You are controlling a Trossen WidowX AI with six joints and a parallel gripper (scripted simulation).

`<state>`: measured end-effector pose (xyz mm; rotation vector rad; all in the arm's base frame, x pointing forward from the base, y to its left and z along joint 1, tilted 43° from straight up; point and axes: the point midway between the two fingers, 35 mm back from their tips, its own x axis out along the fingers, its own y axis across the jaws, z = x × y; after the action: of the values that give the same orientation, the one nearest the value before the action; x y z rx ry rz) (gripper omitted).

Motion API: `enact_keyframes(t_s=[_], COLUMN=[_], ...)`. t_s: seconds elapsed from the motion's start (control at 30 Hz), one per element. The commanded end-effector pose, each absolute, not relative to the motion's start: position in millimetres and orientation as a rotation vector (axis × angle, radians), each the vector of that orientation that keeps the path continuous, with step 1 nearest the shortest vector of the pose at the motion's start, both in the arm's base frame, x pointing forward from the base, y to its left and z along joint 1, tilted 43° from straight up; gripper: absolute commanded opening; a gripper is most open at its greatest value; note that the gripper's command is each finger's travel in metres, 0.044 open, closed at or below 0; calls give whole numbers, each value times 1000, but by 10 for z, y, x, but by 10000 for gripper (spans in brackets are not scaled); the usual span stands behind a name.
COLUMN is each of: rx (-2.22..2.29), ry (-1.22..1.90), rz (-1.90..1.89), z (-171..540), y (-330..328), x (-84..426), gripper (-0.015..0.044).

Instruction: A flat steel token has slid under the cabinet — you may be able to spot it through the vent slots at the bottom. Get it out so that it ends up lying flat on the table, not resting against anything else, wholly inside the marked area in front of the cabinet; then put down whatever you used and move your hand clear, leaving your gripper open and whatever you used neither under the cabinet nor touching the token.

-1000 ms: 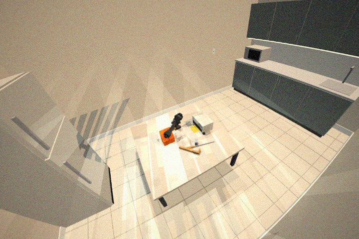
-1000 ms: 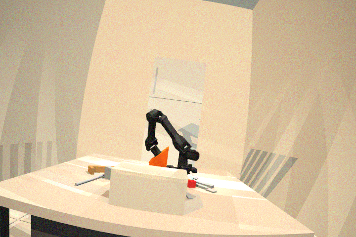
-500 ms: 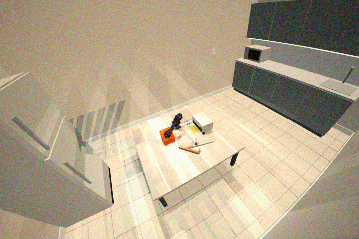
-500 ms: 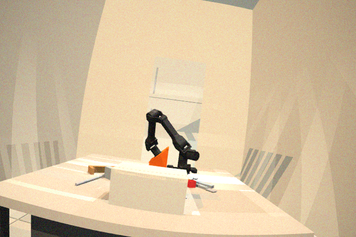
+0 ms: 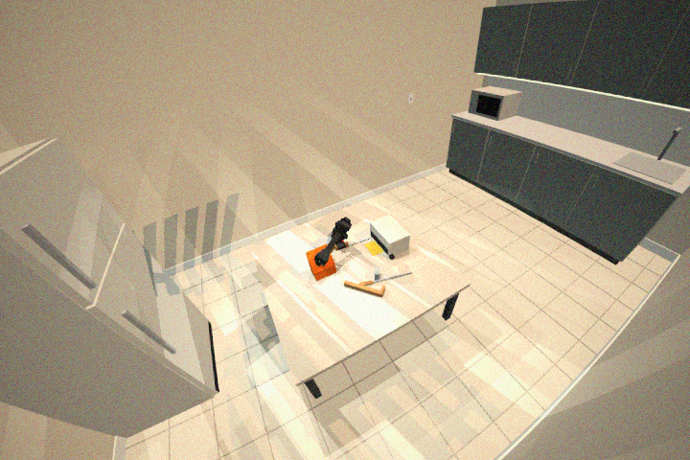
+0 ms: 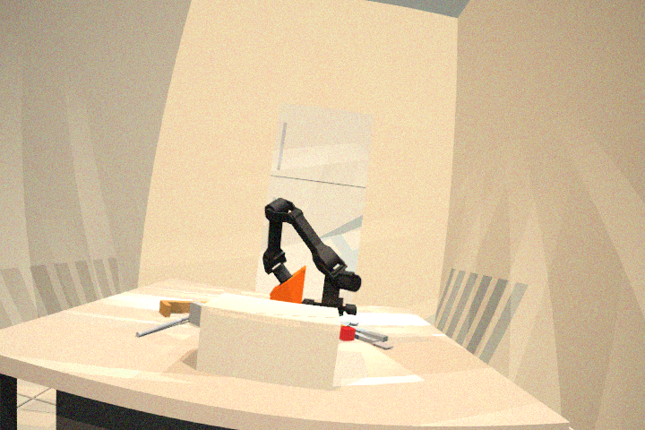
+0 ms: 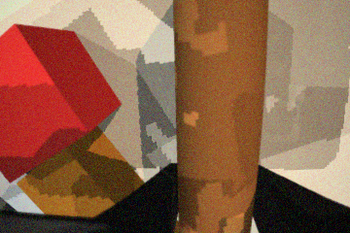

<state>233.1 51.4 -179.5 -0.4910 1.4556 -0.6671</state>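
Observation:
The pale cabinet (image 5: 393, 232) (image 6: 267, 347) stands on the table. The yellow marked area (image 5: 374, 248) lies in front of it. I cannot make out the steel token in any view. My gripper (image 5: 341, 244) (image 6: 333, 309) (image 7: 211, 172) points down, low over the table, to the side of the marked area away from the cabinet. It is shut on a brown round handle (image 7: 219, 97); the handle's far end is out of the wrist view. A red block (image 7: 37, 102) (image 6: 347, 332) with an orange-yellow piece (image 7: 81, 186) lies beside the handle. A thin dark rod (image 5: 359, 241) reaches toward the cabinet.
The orange block (image 5: 325, 269) (image 6: 290, 289) bears the arm's base. A wooden bar (image 5: 364, 287) (image 6: 174, 306) and a grey rod (image 5: 396, 278) (image 6: 160, 327) lie on the table, with a small grey block (image 5: 377, 274) (image 6: 194, 313) nearby. Grey strips (image 6: 374, 336) lie beside the cabinet.

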Motion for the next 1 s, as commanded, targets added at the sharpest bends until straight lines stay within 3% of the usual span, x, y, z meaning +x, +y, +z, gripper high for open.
enact_keyframes(t_s=[0.0, 0.1, 0.37, 0.53, 0.63, 0.97], rx=[-461, -451, -466, -465, -465, -465], ry=[1437, 1432, 1443, 1443, 1441, 1439], rz=[-693, -703, -689, -691, -690, -690], z=[-1792, -1792, -1796, -1796, -1796, -1801], y=[517, 517, 514, 514, 514, 494], x=[2339, 2338, 2330, 2330, 2330, 2326], gripper=[0, 0, 200, 200, 270, 270])
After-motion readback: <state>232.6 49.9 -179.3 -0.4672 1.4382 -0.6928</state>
